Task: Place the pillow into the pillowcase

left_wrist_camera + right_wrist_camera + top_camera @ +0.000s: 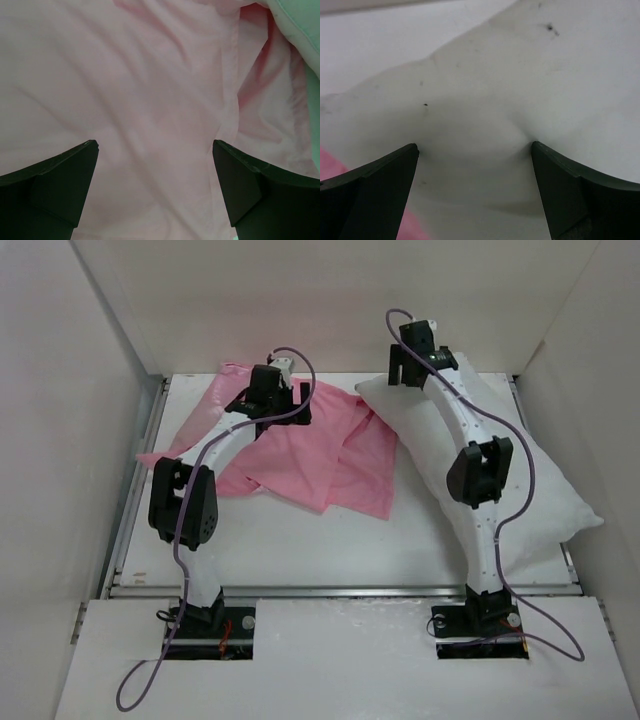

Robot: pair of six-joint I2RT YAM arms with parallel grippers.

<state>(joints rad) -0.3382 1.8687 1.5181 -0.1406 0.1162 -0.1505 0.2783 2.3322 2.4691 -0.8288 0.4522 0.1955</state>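
Presently the right gripper [475, 150] stands wide open and holds nothing, its tips pressing the far corner of the white pillow [545, 475]. The pillow's long axis runs diagonally, far-left to near-right. Left of the pillow and touching it, the crumpled pink pillowcase [320, 455] lies under the left gripper [155, 150], which is also wide open and empty. No writing is legible.

pillowcase [300, 455] opening: lost among folds.
pillowcase far edge: partly hidden behind left arm [232, 438].
pillow [550, 490] middle: covered by right arm [480, 470].
weave pattern: too fine to tell.
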